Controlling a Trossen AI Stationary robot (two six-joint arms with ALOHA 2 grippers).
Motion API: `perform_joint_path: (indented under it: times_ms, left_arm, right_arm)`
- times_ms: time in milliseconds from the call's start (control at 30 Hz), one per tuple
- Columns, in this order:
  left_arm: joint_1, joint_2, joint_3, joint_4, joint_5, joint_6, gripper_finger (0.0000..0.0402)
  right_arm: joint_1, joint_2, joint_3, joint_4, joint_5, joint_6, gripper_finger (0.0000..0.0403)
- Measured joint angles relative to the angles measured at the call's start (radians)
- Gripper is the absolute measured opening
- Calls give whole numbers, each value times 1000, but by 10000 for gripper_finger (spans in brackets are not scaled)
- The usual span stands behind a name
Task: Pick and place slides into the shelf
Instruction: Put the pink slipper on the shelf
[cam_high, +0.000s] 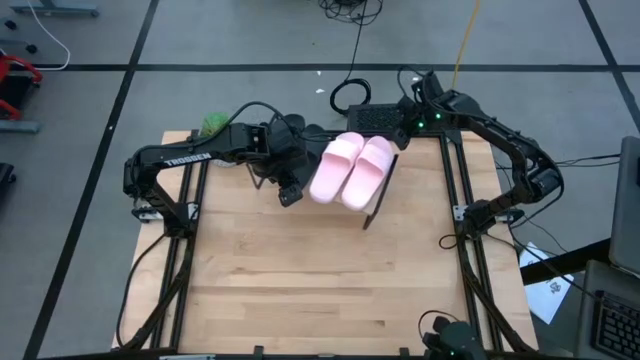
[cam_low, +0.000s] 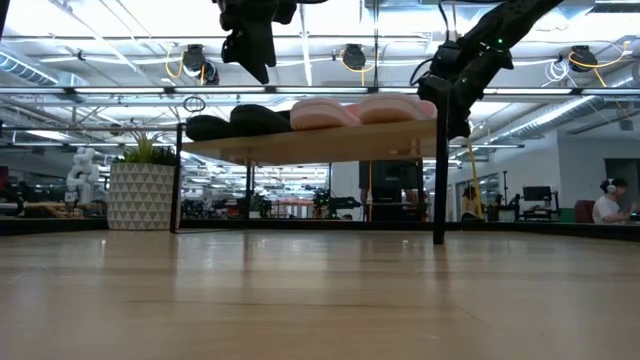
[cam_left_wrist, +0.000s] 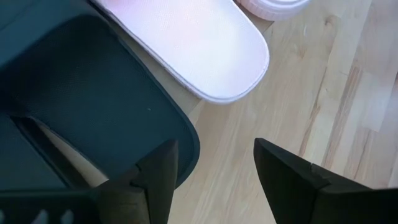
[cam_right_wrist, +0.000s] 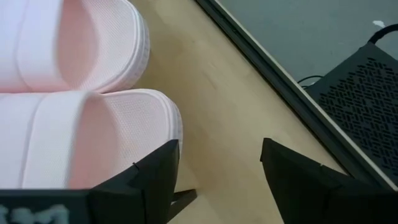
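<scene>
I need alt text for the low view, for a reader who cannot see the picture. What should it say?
Seen level across the wooden table, the shelf carries four slides in a row: the black pair beside the pink pair. The left gripper and the right gripper, both open and empty, hang one above the shelf's left half, the other beside its right end.

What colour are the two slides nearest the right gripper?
Pale pink slides, both; clearest in the high view.

Four slides on one shelf near frame centre — two pink slides, two black slides — plus two arms and one potted plant.
</scene>
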Motion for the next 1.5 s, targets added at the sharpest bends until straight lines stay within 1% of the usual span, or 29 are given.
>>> perform_joint_path:
  times_ms: [233, 567, 633, 833, 1000, 1100, 1167, 1267, 1333, 1433, 1500]
  left_arm:
    - [0, 0, 0, 0, 0, 0, 209]
    - [0, 0, 0, -4, -9, 9, 209]
    - [0, 0, 0, -7, -15, 30, 209]
    - [-14, 0, 0, 15, -16, 59, 209]
    - [-53, 0, 0, 109, -2, 61, 209]
    - [-83, 0, 0, 172, -7, 101, 209]
    - [-101, 0, 0, 227, -51, 140, 209]
    - [-121, 13, 0, 357, -185, 185, 209]
    - [-127, 30, 0, 449, -242, 214, 209]
    - [-127, 72, 0, 583, -243, 259, 209]
    - [-127, 112, 0, 625, -240, 273, 209]
  right_arm:
    - [6, 0, 0, -19, -27, 7, 222]
    - [14, 0, 0, -11, -34, 9, 222]
    - [18, 0, 0, -8, -51, 12, 222]
    - [21, 0, 0, -7, -51, 6, 222]
    - [19, 0, 0, -7, -52, 7, 222]
    - [19, 0, 0, -7, -52, 6, 222]
    - [19, 0, 0, -7, -51, 7, 222]
    - [12, 0, 0, -8, -54, 7, 222]
    - [7, 0, 0, -10, -55, 9, 222]
    - [3, 0, 0, -23, -55, 8, 222]
    - [-1, 0, 0, -42, -55, 7, 222]
